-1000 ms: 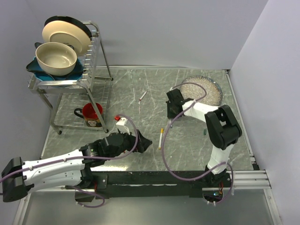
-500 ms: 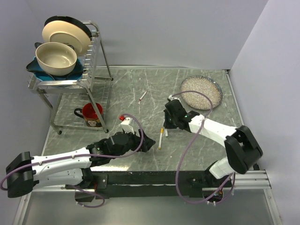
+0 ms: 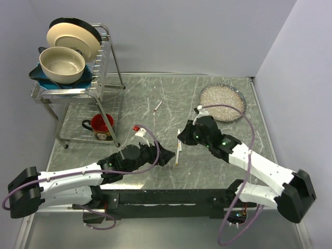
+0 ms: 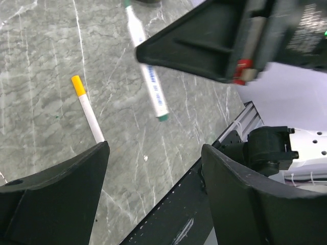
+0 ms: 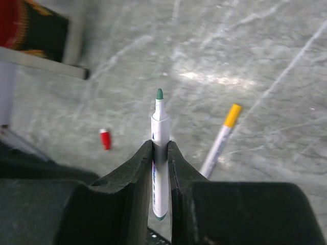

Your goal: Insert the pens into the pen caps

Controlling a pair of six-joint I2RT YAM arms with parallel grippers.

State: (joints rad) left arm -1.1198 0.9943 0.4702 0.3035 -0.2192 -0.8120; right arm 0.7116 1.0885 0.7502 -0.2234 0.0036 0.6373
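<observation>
Partly hidden, green-tipped pen (image 5: 160, 148) pinched between right fingers (image 5: 135, 176); left fingers (image 4: 56, 194) spread, one half-covering yellow-ended pen (image 4: 90, 115).

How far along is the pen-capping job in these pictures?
Partly done: the yellow-capped pen lies on the table. In hand: the right gripper is shut on the green-tipped pen, uncapped; the left gripper is open, empty. Remaining: the red cap lies loose, and a third pen is untouched.

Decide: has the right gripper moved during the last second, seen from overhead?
Yes. The right gripper, holding a pen, has shifted away from the dish, towards the near edge and the left gripper.
</observation>
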